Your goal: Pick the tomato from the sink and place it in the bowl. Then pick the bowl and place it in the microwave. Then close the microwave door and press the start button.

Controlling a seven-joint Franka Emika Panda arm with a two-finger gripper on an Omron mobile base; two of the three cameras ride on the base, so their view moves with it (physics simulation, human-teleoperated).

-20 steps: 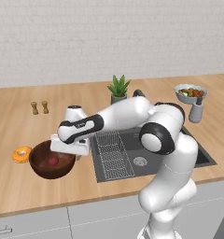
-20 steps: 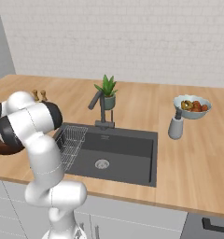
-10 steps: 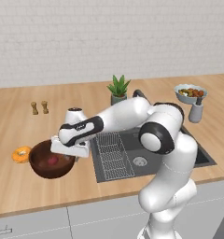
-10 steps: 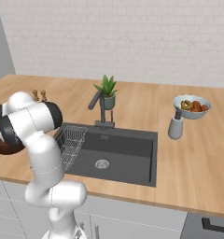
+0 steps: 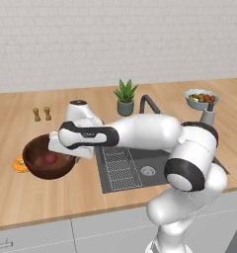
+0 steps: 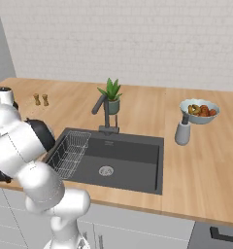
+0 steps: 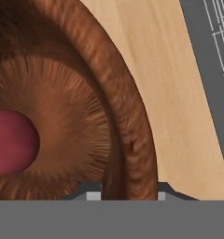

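The tomato [image 5: 51,158] lay inside the bowl [image 5: 39,168], held just above the table [image 5: 66,192], left of the sink [image 5: 155,163]. The claw [image 7: 126,196] straddled the bowl's right wall and clenched on its rim, one tip inside, one outside.

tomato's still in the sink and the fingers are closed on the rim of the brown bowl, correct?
Not quite. The tomato is already inside the bowl, not in the sink; the left base view shows it on the bowl's floor, and the hand view shows it there too. The rest holds: in the hand view, the fingers straddle the bowl's rim, closed on it.
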